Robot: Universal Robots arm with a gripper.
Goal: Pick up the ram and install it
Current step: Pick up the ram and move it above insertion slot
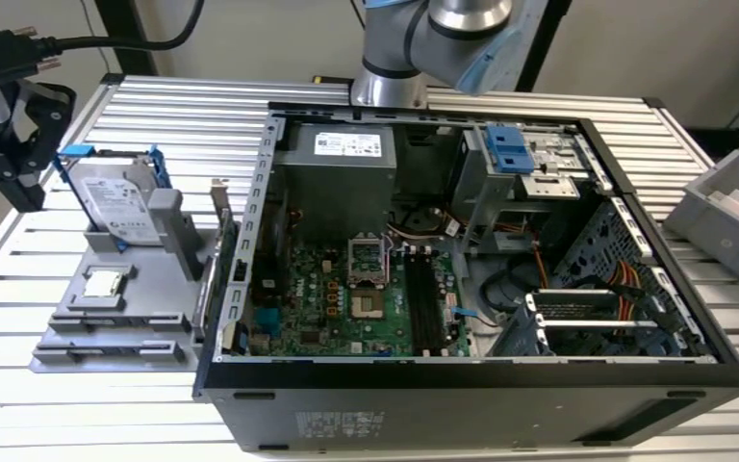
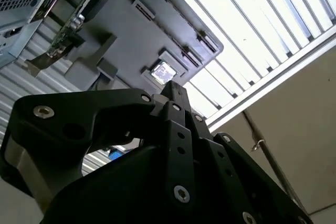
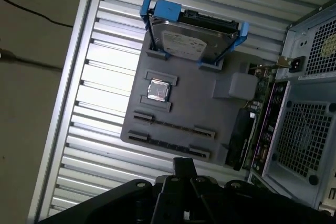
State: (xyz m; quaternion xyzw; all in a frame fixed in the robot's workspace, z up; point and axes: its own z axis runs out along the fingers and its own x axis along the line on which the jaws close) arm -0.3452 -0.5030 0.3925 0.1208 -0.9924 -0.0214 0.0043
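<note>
Arm held high beside the grey tray point(image 3: 184, 106), claw point(image 3: 182, 165) pointing down, fingers pressed together on nothing, ram point(image 1: 418, 300) apparently seated in the holders on the tray, well apart from the claw, about 5 o'clock of it in the exterior view

DELL could be read on the motherboard. The hard drive point(image 3: 184, 43) near the claw point(image 3: 184, 167) and the power supply point(image 1: 346, 144) farther off were labelled, but little print could be made out.

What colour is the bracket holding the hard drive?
Blue; the bracket shows best in the first wrist view.
</note>
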